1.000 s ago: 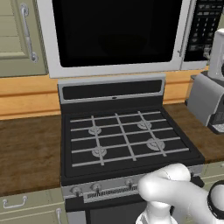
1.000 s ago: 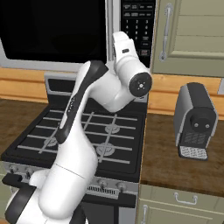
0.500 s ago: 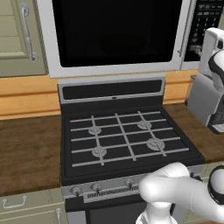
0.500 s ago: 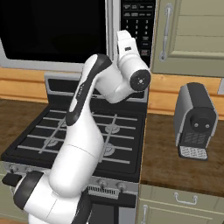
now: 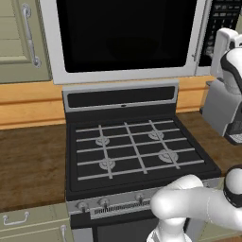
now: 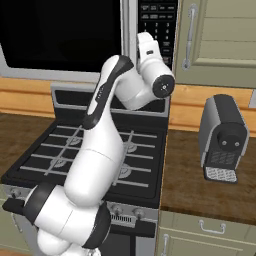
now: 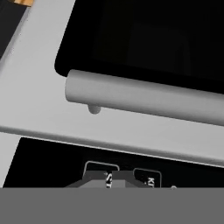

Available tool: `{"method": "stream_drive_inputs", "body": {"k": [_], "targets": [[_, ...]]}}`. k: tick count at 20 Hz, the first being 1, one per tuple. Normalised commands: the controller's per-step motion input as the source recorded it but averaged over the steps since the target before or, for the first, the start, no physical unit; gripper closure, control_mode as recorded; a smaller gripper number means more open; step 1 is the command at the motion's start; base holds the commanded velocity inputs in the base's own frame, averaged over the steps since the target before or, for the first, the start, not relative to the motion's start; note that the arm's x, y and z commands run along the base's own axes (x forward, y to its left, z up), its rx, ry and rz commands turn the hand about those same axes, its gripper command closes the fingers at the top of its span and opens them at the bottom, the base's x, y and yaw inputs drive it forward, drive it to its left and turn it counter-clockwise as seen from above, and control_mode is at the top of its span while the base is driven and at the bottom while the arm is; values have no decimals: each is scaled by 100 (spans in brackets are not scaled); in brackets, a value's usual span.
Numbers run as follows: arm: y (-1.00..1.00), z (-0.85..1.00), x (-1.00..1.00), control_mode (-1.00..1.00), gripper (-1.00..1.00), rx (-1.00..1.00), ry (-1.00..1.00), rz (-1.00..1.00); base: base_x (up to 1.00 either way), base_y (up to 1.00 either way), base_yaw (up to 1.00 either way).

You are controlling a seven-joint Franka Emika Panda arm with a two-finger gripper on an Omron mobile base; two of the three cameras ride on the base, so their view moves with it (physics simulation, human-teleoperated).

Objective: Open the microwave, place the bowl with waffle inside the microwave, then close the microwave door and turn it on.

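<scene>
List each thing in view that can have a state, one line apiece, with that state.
microwave door: shut, flush in its frame.
bar handle: free, nothing gripping it.
gripper: raised before the keypad panel; cannot tell how the jaws stand.
gas stove: burners unlit, nothing on the grates.
coffee machine: upright on the counter, nothing on its drip tray.
cabinet door: shut.

A home kitchen. A large silver-grey microwave with a black glass door (image 5: 125, 35) hangs at twelve o'clock above a black gas stove with pale grey burner grates (image 5: 134, 149). Brown wooden countertop (image 5: 30, 163) runs at nine and three o'clock, beige panelled cabinet doors with silver handles (image 6: 220, 40) flank the microwave, and a grey coffee machine (image 6: 223, 137) stands at three o'clock.
</scene>
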Motion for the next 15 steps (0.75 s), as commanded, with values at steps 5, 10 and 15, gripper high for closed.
{"method": "stream_drive_inputs", "body": {"k": [5, 10, 15], "targets": [[-11, -1, 11, -100, 100, 0, -1, 1, 0, 0, 0], [-37, 0, -56, -100, 100, 9, -12, 4, 0, 0, 0], [-11, -7, -100, -100, 100, 5, -10, 1, 0, 0, 0]]}}
